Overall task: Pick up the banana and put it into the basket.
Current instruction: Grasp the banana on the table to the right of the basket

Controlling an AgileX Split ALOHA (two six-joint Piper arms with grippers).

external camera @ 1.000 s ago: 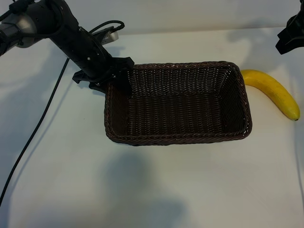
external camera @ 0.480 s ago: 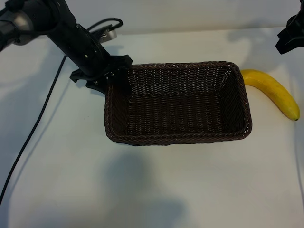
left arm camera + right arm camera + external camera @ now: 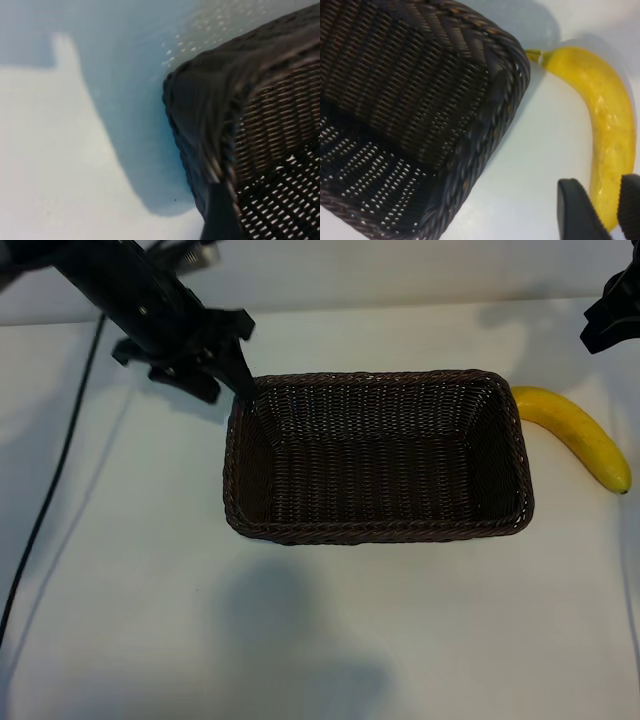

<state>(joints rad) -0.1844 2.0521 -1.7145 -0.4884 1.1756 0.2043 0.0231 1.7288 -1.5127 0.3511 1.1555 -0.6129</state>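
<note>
Only the right wrist view shows the right gripper [image 3: 606,206] parted above the banana [image 3: 600,125]; left gripper [image 3: 215,365] released.

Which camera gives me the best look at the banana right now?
The exterior view: it shows the whole banana lying on the table just outside the basket. The right wrist view shows most of it close up, its far end behind the right pincer. The left wrist view shows none.

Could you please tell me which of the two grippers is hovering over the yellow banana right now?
The right gripper, above the curved yellow banana lying beside the dark brown wicker basket; the left gripper is at the basket's opposite corner.
</note>
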